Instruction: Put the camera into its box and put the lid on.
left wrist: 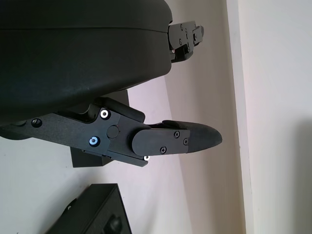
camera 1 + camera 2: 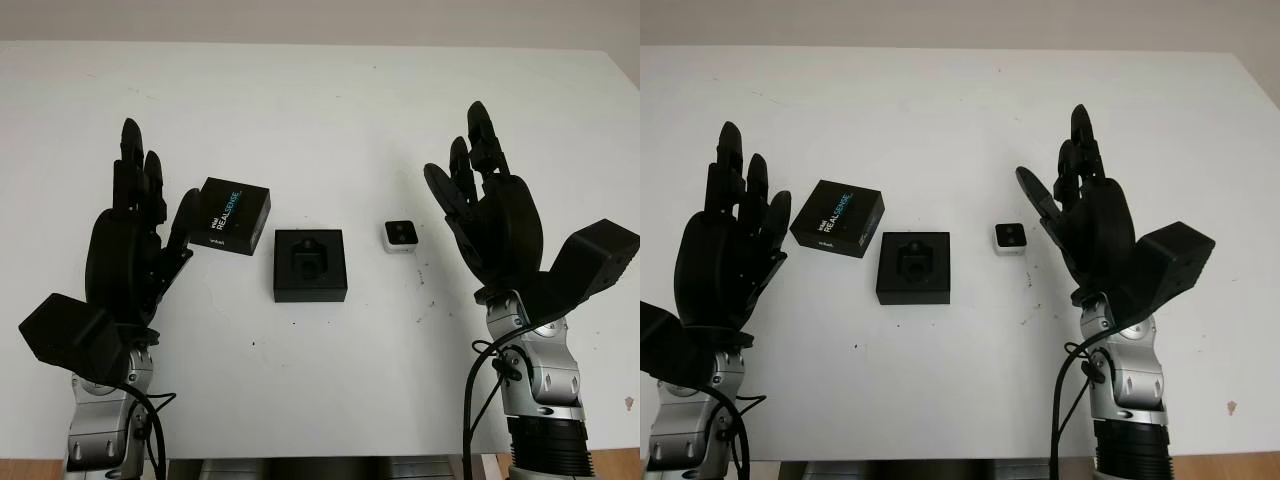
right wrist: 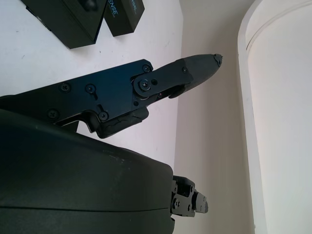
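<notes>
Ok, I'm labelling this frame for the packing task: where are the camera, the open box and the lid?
camera [image 2: 400,235]: left eye view, on its white front face.
open box [image 2: 310,265]: left eye view, on its black foam insert.
lid [image 2: 236,215]: left eye view, on its printed top.

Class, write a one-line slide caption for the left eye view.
Open left hand and right hand flank lid, open box and camera on white table.

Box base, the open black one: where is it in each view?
Left eye: box base mid-table, between lid and camera.
Right eye: same spot, lid and camera either side.
Left wrist: partly cropped, near the lid.
Right wrist: partly cropped, beside the lid.
Shared landmark: the REALSENSE-lettered lid.
</notes>
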### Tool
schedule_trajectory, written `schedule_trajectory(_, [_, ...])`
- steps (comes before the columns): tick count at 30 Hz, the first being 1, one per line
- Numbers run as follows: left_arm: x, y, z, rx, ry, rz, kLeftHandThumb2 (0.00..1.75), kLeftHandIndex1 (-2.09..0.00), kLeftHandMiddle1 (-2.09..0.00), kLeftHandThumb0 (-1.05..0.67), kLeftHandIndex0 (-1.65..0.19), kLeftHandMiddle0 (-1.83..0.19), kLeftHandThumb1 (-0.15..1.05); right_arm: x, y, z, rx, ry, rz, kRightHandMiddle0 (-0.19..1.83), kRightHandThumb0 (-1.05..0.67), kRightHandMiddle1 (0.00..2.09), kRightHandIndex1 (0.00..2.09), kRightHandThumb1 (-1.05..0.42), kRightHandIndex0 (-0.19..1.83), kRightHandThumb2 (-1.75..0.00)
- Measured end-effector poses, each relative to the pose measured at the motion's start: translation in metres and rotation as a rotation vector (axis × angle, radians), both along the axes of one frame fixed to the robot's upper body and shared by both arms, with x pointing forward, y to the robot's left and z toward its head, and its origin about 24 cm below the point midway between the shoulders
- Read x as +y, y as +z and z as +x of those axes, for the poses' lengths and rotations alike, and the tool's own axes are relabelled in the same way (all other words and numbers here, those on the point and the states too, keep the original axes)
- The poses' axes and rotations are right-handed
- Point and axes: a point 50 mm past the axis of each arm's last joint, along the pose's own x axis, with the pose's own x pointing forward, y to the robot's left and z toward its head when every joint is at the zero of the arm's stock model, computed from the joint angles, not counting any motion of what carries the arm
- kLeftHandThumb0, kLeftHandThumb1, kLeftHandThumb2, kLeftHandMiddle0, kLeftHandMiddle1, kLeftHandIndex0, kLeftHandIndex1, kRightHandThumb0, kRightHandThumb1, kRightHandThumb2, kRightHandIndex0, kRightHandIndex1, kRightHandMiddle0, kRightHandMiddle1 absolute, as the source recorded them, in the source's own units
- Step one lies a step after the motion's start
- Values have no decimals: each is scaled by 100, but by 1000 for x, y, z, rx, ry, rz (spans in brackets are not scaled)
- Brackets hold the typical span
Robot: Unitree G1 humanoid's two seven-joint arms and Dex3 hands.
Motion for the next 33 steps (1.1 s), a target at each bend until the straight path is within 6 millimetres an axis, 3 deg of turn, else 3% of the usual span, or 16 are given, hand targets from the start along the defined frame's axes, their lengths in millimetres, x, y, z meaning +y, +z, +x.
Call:
schedule_trajectory(14, [-3,0,2,1,-3,-4,37,-5,-5,-58,18,14,105,0,-1,0,2,12,-11,-15,-70,6,1,-98,-19,-5])
schedule_trajectory(20, [-3,-1,2,0,-3,-5,36,-5,-6,-58,18,13,105,-8,5,1,-29,21,-90,-5,-66,9,8,-96,-8,-5])
schedule_trajectory(25, [-3,-1,2,-3,-5,-4,38,-5,-5,-57,18,14,105,-23,15,5,-96,-49,-300,22,-59,21,17,-89,13,-3])
schedule_trajectory(33, [-3,0,2,-9,-7,-4,37,-5,-5,-58,18,13,105,-48,18,20,-105,-72,-601,37,-52,25,13,-80,15,-3])
